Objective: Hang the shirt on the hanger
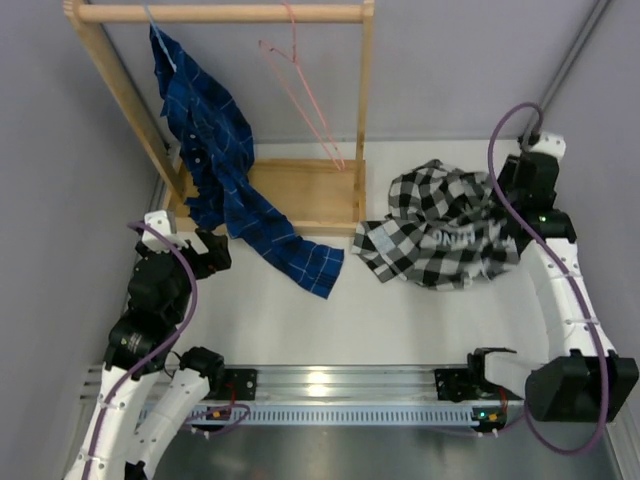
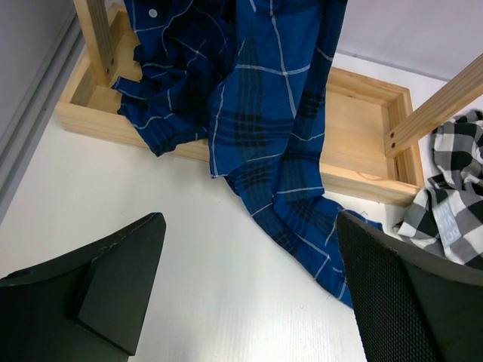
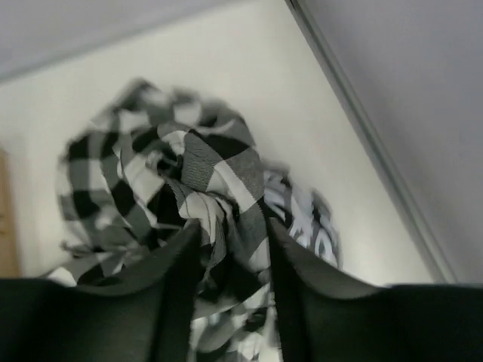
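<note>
Right gripper (image 3: 234, 249) fingers are parting near a raised fold of shirt (image 3: 204, 166); left gripper (image 2: 249, 279) fingers stand wide apart over table (image 2: 113, 188); hanger (image 1: 300, 103) hangs on rail (image 1: 220, 13).

The shirt (image 1: 440, 230) is black-and-white checked with large squares; it lies crumpled in a heap on the right of the bench (image 1: 330, 310), a panel with white block lettering facing up; a bunched fold stands between the right gripper's (image 3: 230, 249) jaws, grip unclear. The hanger (image 1: 305, 100) is thin pink wire; it hangs bare by its hook from the wooden rail (image 1: 220, 13), tilted, well apart from the shirt.
</note>
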